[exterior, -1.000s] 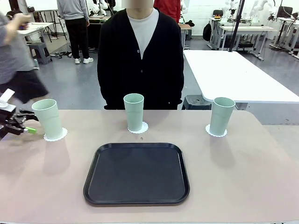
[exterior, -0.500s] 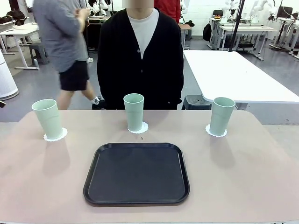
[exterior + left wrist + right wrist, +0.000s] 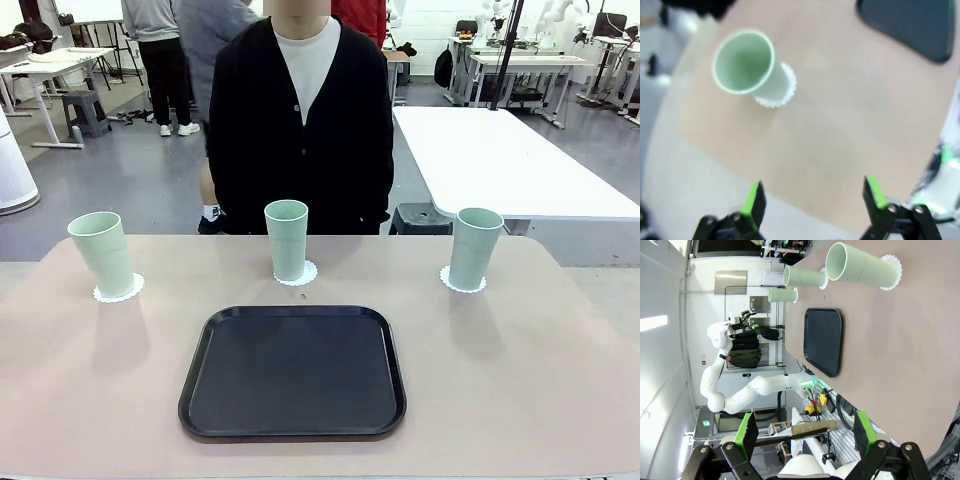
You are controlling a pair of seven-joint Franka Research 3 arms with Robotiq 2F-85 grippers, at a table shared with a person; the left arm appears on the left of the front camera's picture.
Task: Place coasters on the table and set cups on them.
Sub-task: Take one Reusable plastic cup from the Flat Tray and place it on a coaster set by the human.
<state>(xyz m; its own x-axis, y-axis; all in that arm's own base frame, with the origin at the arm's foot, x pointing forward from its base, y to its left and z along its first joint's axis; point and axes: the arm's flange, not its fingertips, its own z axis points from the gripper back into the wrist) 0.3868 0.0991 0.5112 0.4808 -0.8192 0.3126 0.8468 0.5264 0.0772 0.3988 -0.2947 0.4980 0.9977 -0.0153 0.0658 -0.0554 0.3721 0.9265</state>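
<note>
left gripper (image 3: 812,200) seen from its own wrist camera, jaws spread wide, nothing between the green-padded fingers (image 3: 754,197), hanging in the air and pointing downward. right gripper (image 3: 802,432) likewise wide open and empty in its wrist view, rolled sideways, black fingers with green pads (image 3: 861,432) rising from the bottom edge. farther off in that same view, the white left arm (image 3: 735,390) bent upward at the elbow, wrist raised high.

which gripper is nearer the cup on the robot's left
Left. The left gripper hovers open just off the table edge by that cup; the right gripper sees it farthest away, across the table.
</note>
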